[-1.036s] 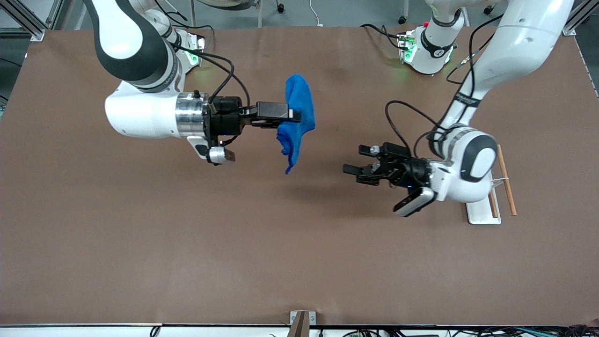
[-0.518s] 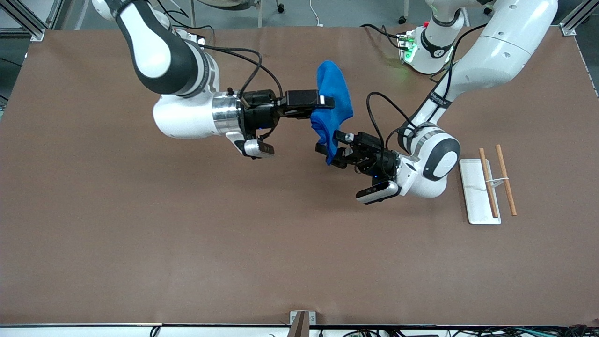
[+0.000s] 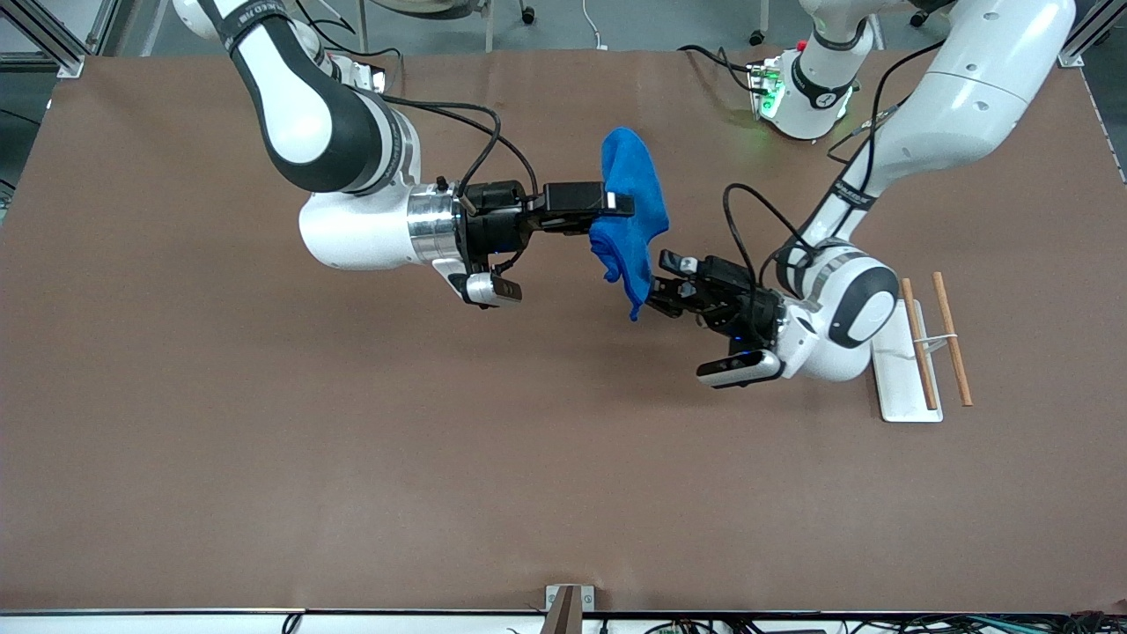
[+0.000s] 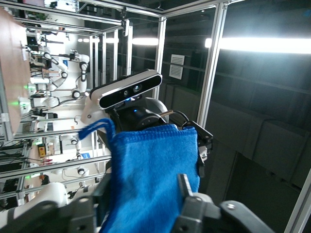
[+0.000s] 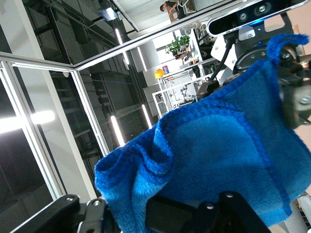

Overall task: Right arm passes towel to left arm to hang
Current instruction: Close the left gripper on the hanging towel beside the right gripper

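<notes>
Desk (image 3: 264,493): a broad brown surface, matte and plain, its nearest edge bordered by a pale rail with a small bracket (image 3: 563,608) at the middle.
White tray (image 3: 902,387): flat and narrow, lying toward the left arm's end of the desk; one wooden stick (image 3: 917,348) lies on it and a second wooden stick (image 3: 953,339) lies just beside it, the two joined by a thin white tie.
Left claw (image 3: 656,282): up over the middle of the desk, fingers partly apart and set around the lower hanging tip of the towel; whether they press the cloth cannot be told.
Towel (image 3: 629,207): bright blue, hanging in the air over the middle of the desk, bunched and draped between the two claws; its corner loop (image 4: 95,128) shows in the left wrist view.
Right claw (image 3: 607,204): over the middle of the desk, clamped tight on the towel's upper part.
Arm bases: both stand at the desk's farthest edge, each lit with a green light (image 3: 770,92).
Room: grey floor above the desk's edge in the front view; aluminium frame posts (image 4: 214,63) and long ceiling lamps in the wrist views.
Writing: dark lettering on the arm links, too small to read.
</notes>
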Controlling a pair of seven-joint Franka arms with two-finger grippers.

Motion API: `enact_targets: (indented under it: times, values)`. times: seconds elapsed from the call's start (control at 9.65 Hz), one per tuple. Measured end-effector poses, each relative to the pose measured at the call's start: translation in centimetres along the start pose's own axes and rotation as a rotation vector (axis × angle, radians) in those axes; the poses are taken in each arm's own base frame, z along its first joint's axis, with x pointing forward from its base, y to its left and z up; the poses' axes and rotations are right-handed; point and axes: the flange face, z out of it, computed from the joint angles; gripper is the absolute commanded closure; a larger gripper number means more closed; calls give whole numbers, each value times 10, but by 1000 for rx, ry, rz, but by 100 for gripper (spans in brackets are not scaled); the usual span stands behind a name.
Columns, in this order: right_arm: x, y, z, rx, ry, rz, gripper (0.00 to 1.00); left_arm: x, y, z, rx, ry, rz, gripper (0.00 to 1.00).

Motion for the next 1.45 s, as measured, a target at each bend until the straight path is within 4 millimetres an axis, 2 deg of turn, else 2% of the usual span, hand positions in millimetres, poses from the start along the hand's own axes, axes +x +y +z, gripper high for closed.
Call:
enact_targets:
  times: [0.1, 0.31, 0.41, 0.52, 0.73, 0.93, 1.04, 1.14, 1.24, 1.45]
  values:
    - [1, 1, -1, -1, 1, -3, 100, 0, 4, -6, 1, -4, 1, 51]
    - [3, 4, -1, -4, 4, 0, 99, -2, 7, 4, -5, -20, 3, 51]
    - [4, 7, -1, -5, 5, 1, 99, -3, 7, 8, -6, -26, 4, 55]
    - [5, 8, -1, -6, 5, 1, 99, -3, 8, 10, -7, -29, 4, 66]
    - [5, 8, -1, -6, 5, 1, 99, -3, 7, 12, -7, -31, 3, 100]
    - [6, 9, -1, -7, 6, 2, 97, -3, 8, 9, -6, -27, 5, 100]
    - [6, 10, -1, -8, 6, 3, 72, -2, 9, 8, -5, -25, 6, 100]
    - [7, 11, -1, -9, 7, 4, 4, -2, 9, 8, -4, -24, 6, 100]
    - [8, 10, -3, -9, 11, 3, 0, -2, 9, 7, -4, -23, 6, 100]
    - [15, 8, -15, -48, 23, -30, 0, -2, 9, 6, -3, -20, 7, 100]
